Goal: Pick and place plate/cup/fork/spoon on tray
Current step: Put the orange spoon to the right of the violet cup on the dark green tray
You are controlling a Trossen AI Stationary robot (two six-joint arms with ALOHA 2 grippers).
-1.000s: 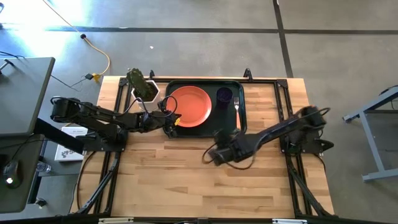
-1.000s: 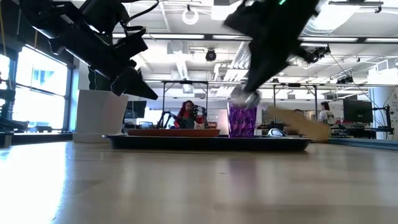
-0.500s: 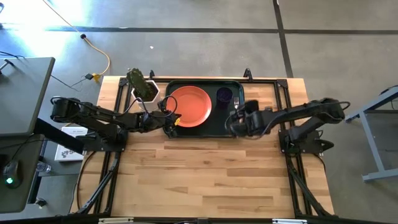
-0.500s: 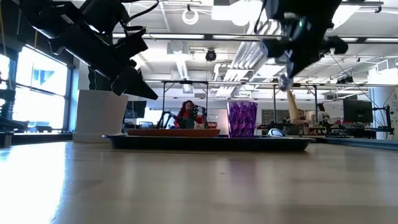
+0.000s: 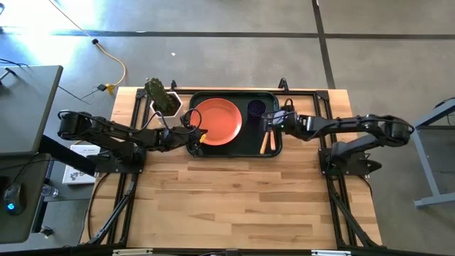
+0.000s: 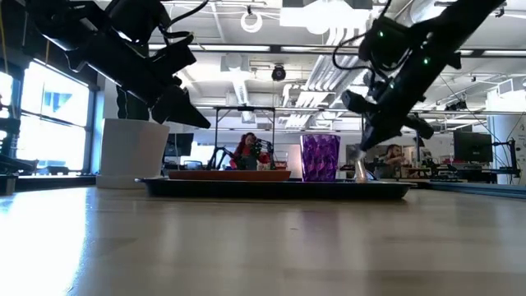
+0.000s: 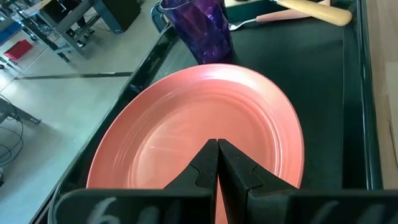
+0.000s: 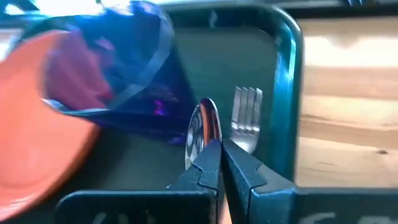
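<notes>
The dark green tray [image 5: 242,97] lies at the table's far middle. On it are the orange plate [image 5: 217,121], the purple cup [image 5: 256,109] and the fork [image 8: 247,112], which lies along the tray's right rim. My right gripper [image 5: 272,126] is over the tray's right part and is shut on the spoon [image 5: 264,141]. My left gripper [image 5: 193,140] is shut and empty. It hangs above the plate's near left edge and shows in the left wrist view [image 7: 217,146] and high in the low view [image 6: 182,113]. My right gripper pinches the spoon between its two fingers just behind the silver bowl [image 8: 204,129], which stands edge-on past the fingertips. The fingers come from the table's right, slanting down. The orange handle [image 5: 264,144] runs toward the near edge. The bowl [image 6: 359,171] hangs low over the tray; whether it touches I cannot tell.
A white pot with a green plant [image 5: 163,99] stands just left of the tray's far left corner, also in the low view [image 6: 131,152]. The bare wood table [image 5: 234,199] stretches in front of the tray. People and desks show in the room behind.
My right gripper has carried the spoon from the table's middle toward the far edge and the right. It has come over the tray's right part, beside the cup and the fork. The spoon's bowl now hangs low over the tray.
</notes>
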